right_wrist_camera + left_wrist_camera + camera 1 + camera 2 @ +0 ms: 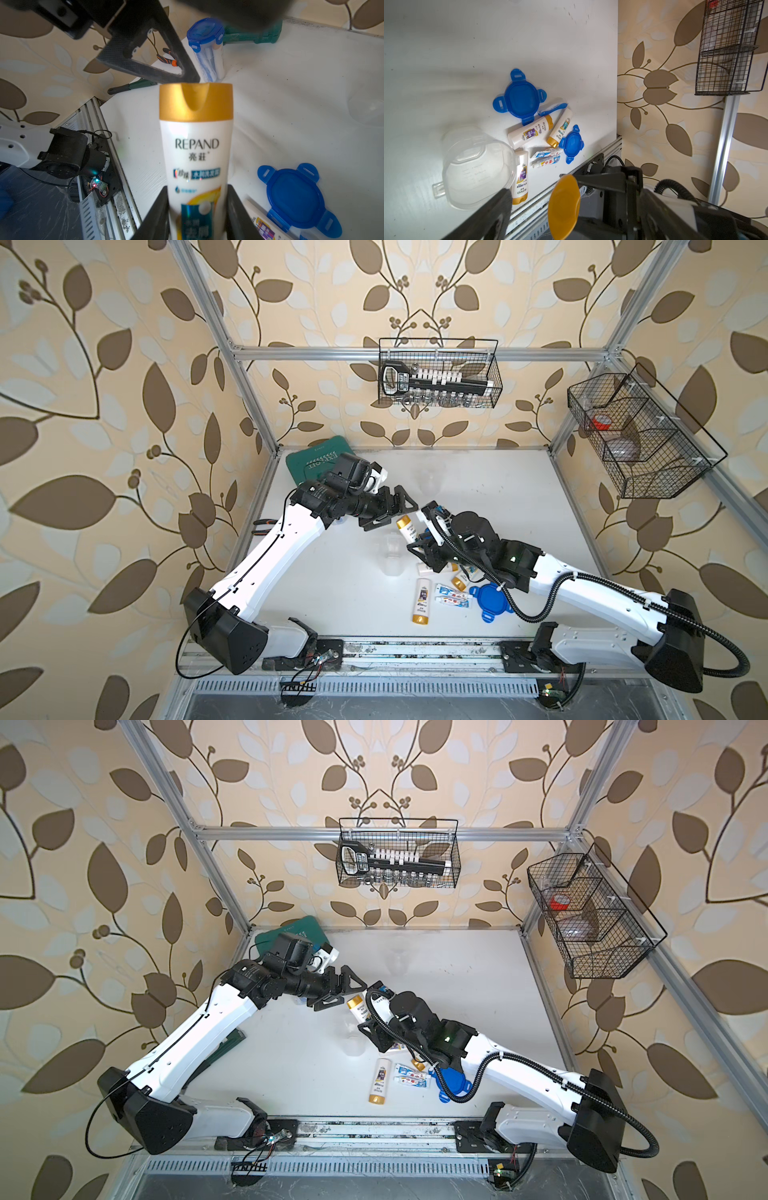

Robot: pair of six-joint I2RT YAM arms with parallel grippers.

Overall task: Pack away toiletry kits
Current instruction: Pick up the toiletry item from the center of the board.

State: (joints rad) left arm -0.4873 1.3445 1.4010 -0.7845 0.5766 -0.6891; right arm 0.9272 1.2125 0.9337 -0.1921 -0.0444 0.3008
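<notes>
**Shampoo bottle held up between two robot arms**

The right gripper [197, 187] is clamped on the lower body of a white gold-capped bottle [196, 135] and holds it clear of the white table [519, 510], cap pointing toward the left gripper [395, 515]. The jaws of the left claw stand wide apart, with the gold cap close in front of them (whether a finger touches the cap cannot be told).

On the table under the two arms sits an open clear jar [475, 166] with no lid on it. Just beside it, toward the front edge, lie three more bottles [529, 133], two toothpaste tubes [546, 158], a blue toothbrush [552, 109] and two loose blue lids [521, 97]. No bottle rests against the jar's wall.

A closed jar [207, 47] with its blue lid snapped on stands upright farther back, white and blue items showing through its side. It is near the green tool case [316, 460] at the back left corner.
</notes>
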